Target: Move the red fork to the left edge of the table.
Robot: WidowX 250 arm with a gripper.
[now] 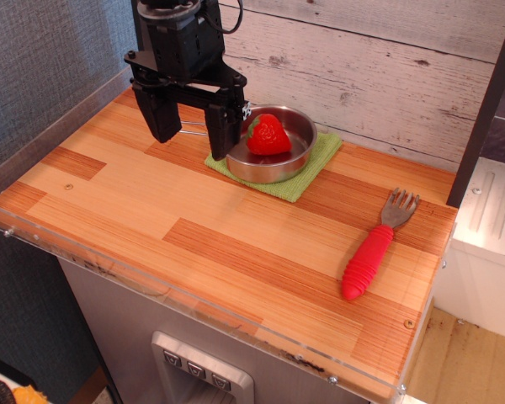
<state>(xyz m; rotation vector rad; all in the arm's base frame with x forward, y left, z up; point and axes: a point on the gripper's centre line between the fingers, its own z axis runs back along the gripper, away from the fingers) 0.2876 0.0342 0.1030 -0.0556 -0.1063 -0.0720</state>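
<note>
From the one camera looking down on the table (151, 202), a steel pan (273, 156) sits toward the back on a green cloth (307, 177), and a red strawberry (268, 136) lies inside the pan. The pan's thin handle pokes out to the left, passing between the two fingers of the black gripper (194, 135). That gripper hangs over the back-left part of the table, just beside the pan, one finger in front of the pan's near-left rim. Its jaws stand spread apart and empty, nothing clamped between them.

The red fork (372, 257) lies flat on the planks at the right end of the table, well apart from the gripper, with the pan and cloth in the stretch between them. Its grey tines point toward the back wall and its ribbed handle runs toward the front edge, tilted slightly leftward. The planks along the left and front are bare wood.
</note>
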